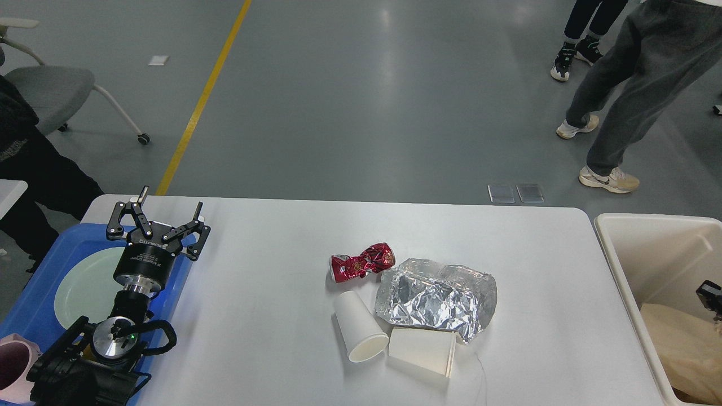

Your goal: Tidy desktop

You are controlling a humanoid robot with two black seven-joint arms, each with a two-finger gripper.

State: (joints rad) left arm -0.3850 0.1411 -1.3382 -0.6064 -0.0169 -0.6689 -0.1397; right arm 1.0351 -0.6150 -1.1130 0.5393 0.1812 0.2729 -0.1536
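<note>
**White worktop, litter in the middle, one claw spread over the tray**

White and matte, the worktop [271,293] fills the lower part of the head view, its long axis running left to right, with rounded far corners. Near its middle lies a small cluster of rubbish: a crumpled, twisted red foil wrapper, a crumpled sheet of silver foil [435,297] just beside it on the right, a white paper cup [359,334] tipped over with its mouth toward the near edge, and a second white cup [423,350] on its side touching the foil's near edge.

At the left, the left claw [168,213] hangs above a blue tray [39,270], its two fingers spread wide and holding nothing. The tray carries a pale green plate [84,287], and a pink mug [17,366] shows at the lower left corner.

At the far right edge, over a cream bin [632,265], only a small dark piece of the right claw [711,296] shows; I cannot tell how its fingers stand.

Beyond the worktop is grey floor [361,101] with a yellow line [203,98], a grey office chair [51,90] at left, and people's legs [626,96] at upper right.
</note>
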